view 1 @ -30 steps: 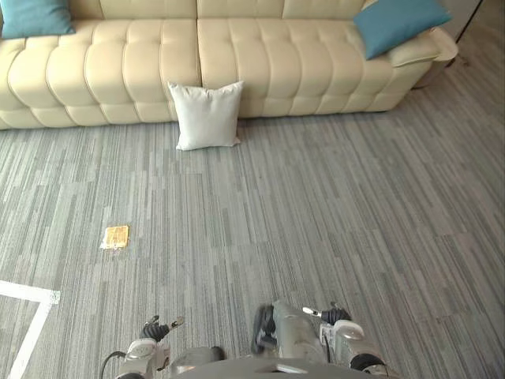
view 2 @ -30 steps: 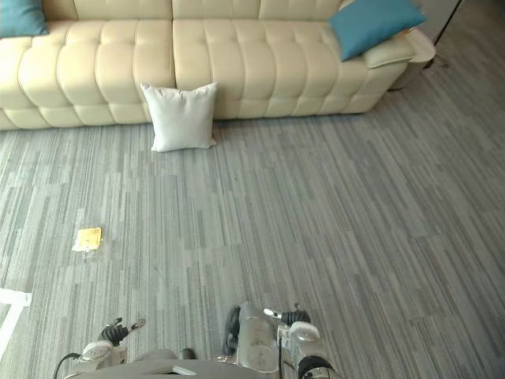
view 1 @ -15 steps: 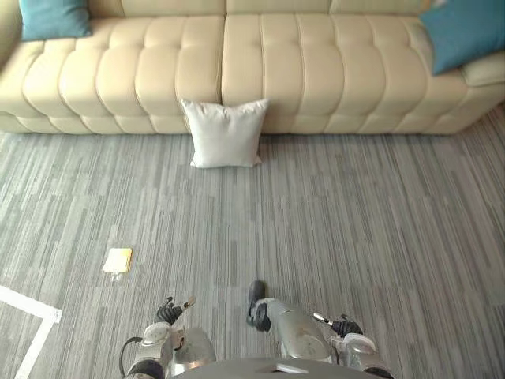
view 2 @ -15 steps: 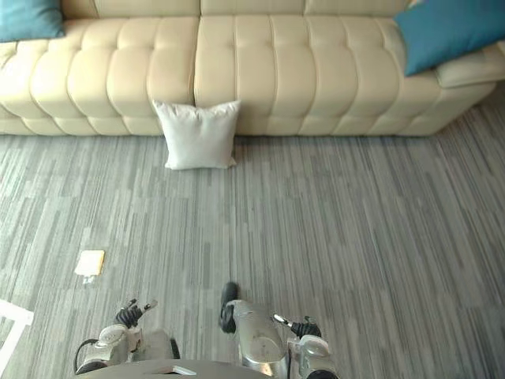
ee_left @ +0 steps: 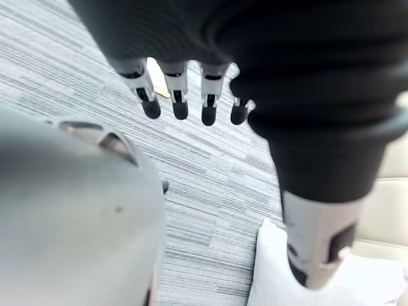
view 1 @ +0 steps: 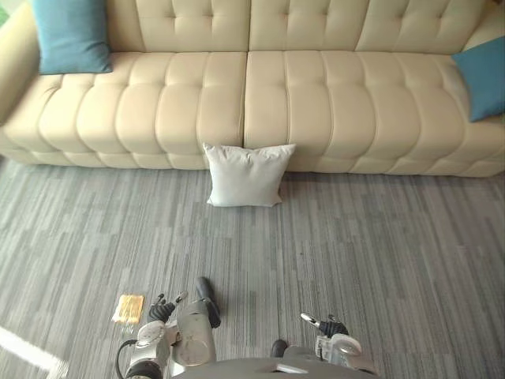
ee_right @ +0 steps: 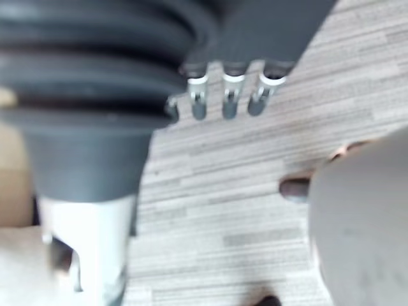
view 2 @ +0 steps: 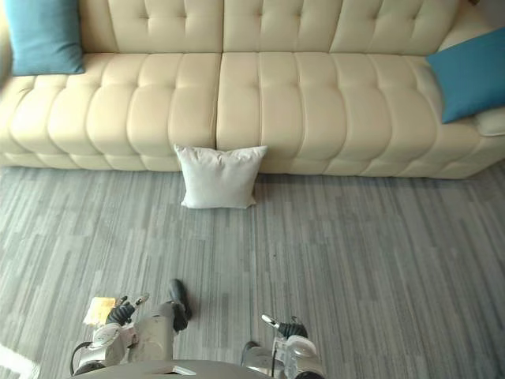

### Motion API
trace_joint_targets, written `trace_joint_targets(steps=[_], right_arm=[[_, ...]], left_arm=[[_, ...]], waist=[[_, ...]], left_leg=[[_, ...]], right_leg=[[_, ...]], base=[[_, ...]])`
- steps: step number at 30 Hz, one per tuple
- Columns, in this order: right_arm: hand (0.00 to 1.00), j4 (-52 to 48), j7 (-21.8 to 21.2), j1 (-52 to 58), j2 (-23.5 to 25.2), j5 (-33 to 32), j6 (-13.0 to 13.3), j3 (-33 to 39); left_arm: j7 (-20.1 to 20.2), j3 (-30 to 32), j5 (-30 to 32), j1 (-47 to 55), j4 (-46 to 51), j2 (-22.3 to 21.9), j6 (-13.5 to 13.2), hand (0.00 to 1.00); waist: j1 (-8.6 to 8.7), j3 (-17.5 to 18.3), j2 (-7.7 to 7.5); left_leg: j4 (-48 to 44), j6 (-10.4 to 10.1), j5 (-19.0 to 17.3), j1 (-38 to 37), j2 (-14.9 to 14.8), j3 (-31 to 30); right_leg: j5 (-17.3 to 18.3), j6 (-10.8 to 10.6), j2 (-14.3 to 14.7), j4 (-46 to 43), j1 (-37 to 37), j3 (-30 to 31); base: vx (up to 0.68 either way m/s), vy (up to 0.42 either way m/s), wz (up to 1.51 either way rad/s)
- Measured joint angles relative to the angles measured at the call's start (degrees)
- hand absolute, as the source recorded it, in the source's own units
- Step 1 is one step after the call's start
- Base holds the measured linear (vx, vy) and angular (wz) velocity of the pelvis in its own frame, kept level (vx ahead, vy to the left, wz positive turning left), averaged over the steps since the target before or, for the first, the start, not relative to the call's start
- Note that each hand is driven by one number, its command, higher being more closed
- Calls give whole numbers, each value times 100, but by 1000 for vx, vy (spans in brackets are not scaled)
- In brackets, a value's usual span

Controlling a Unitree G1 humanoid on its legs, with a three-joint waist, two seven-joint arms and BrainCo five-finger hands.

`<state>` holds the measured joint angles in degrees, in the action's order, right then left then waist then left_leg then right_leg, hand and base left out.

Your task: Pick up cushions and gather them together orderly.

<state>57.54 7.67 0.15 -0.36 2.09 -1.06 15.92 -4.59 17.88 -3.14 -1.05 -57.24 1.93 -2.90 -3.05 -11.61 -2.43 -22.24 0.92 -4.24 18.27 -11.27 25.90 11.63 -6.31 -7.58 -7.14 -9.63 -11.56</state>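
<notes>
Three cushions: one white cushion [view 1: 247,174] standing upright on the floor, its back touching the front of the sofa [view 1: 316,103] near the seam between the seat sections; one teal cushion [view 1: 72,35] propped against the backrest at the sofa's left end; a second teal cushion [view 2: 471,73] at the right end, well apart from the other two. One cream tufted sofa spans the far side. One small flat yellow item [view 1: 129,308] lies on the floor near the robot's left side; what it is cannot be told. The floor [view 1: 379,253] is grey carpet in fine stripes, with a pale strip [view 1: 28,351] at the lower left, cut off by the frame edge. The right teal cushion is cropped in the left eye view, and a pale shape just below it is too partial to identify. Left robot hand [ee_left: 176,95]: fingers straight, hanging over the carpet, holding nothing. Right robot hand [ee_right: 228,95]: fingers likewise extended and empty.
</notes>
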Motion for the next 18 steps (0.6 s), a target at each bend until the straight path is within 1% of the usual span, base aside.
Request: trace_joint_targets(steps=[1, 2, 3, 4, 5, 6, 7, 8, 9, 10, 11, 12, 13, 14, 15, 16, 17, 18], right_arm=[[0, 71, -1, 0, -1, 1, -2, 3], [0, 195, -4, -11, -16, 6, 11, 9], [0, 194, -6, -14, -34, 6, 15, -2], [0, 192, -11, -20, -36, -1, 19, -5], [0, 193, -14, -81, -51, -9, 60, -31], [0, 189, -17, -134, -103, -12, 87, -147], [0, 186, -22, -155, -129, -11, 92, -205], [0, 147, -24, -180, -158, -8, 103, -247], [0, 123, -27, -184, -162, -13, 108, -248], [0, 77, -35, -198, -163, -11, 117, -275], [0, 28, -57, -202, -161, -11, 119, -278], [0, -57, -115, -210, -165, -15, 124, -272], [0, -61, -126, -256, -163, -18, 131, -272], [0, -86, -127, -280, -159, -22, 129, -261], [0, -92, -128, -275, -153, -25, 130, -233], [0, -94, -131, -252, -135, -44, 128, -160], [0, -93, -130, -253, -134, -46, 126, -111], [0, -144, -131, -279, -225, -33, 126, -96]], left_arm=[[1, -4, 1, 0, -15, 37, 0, 0], [2, -23, 11, 0, -95, 66, 3, 0], [1, -105, 22, -8, -141, 124, 11, 0], [0, -169, 24, -9, -171, 142, 23, 0], [0, -309, 63, -6, -269, 229, 74, 0], [-4, -364, 100, 22, -314, 260, 122, 0], [-9, -384, 99, 54, -313, 262, 138, 0], [-16, -436, 100, 113, -302, 257, 160, 0], [-14, -446, 100, 134, -301, 252, 161, 0], [-13, -447, 100, 158, -304, 248, 165, 0], [-10, -451, 103, 155, -304, 235, 165, 0], [-8, -450, 110, 154, -305, 182, 164, 0], [-8, -450, 115, 155, -311, 139, 165, 0], [-5, -455, 127, 132, -329, 85, 166, 0], [-5, -463, 133, 122, -338, 62, 165, 0], [3, -478, 237, 79, -370, 39, 162, 0], [2, -479, 274, 49, -414, 38, 162, 0], [2, -500, 320, -1, -499, -88, 163, 0]], waist=[[-10, 26, -31], [-6, 84, -75], [27, 92, -82], [54, 93, -84], [137, 89, -79], [153, 82, -70], [156, 76, -61], [178, 37, 51], [187, 34, 55], [235, 28, 53], [272, 26, 56], [316, 21, 69], [350, 19, 75], [373, 15, 73], [381, 15, 66], [411, -22, 22], [445, -18, -12], [418, -39, 246]], left_leg=[[-209, 39, -202, -26, 0, 26], [-429, 98, -507, -130, 52, 55], [-452, 145, -677, -255, 116, 61], [-428, 159, -740, -323, 162, 52], [-319, 185, -877, -560, 276, 48], [-203, 209, -999, -862, 361, 39], [-129, 214, -1065, -1040, 395, 35], [73, 163, -1205, -1495, 418, 25], [137, 142, -1214, -1627, 420, 10], [300, 124, -1215, -1895, 417, -27], [412, 80, -1201, -2044, 407, -74], [611, -33, -1200, -2263, 367, -113], [751, -134, -1195, -2401, 341, -127], [906, -307, -1192, -2541, 329, -162], [972, -365, -1224, -2602, 336, -193], [1099, -536, -1313, -2859, 397, -319], [1228, -675, -1349, -3079, 421, -442], [1461, -631, -1312, -3213, 321, -629]], right_leg=[[1, -1, -70, -224, 42, -1], [-3, 1, -239, -943, 251, 3], [-107, -54, -394, -1774, 568, 52], [-222, -106, -472, -2193, 736, 85], [-414, -169, -660, -3360, 1198, 223], [-341, -67, -785, -4284, 1564, 190], [-275, 31, -810, -4586, 1695, 159], [-74, 164, -699, -5019, 2027, 92], [3, 208, -624, -5029, 2124, 56], [203, 314, -488, -4892, 2318, -60], [310, 385, -380, -4635, 2484, -164], [376, 431, -196, -4030, 2799, -305], [336, 446, -83, -3414, 2990, -403], [1, 430, 24, -2397, 3096, -516], [-196, 414, 55, -1894, 3091, -517], [-943, 401, 75, -814, 2981, -459], [-1690, 514, 101, -715, 2768, -500], [-1405, 678, 225, -959, 2799, -562]], base=[[480, 326, -12], [441, 324, -6], [417, 313, 0], [435, 292, 15], [405, 200, 16], [332, 145, 13], [342, 37, 1], [282, 0, 0], [419, -15, 12], [276, -35, 25], [409, -108, 36], [341, -127, 28], [415, -184, 25], [282, -151, 19], [400, -214, 38], [473, -230, 45], [482, -213, 44], [451, -172, 27]])
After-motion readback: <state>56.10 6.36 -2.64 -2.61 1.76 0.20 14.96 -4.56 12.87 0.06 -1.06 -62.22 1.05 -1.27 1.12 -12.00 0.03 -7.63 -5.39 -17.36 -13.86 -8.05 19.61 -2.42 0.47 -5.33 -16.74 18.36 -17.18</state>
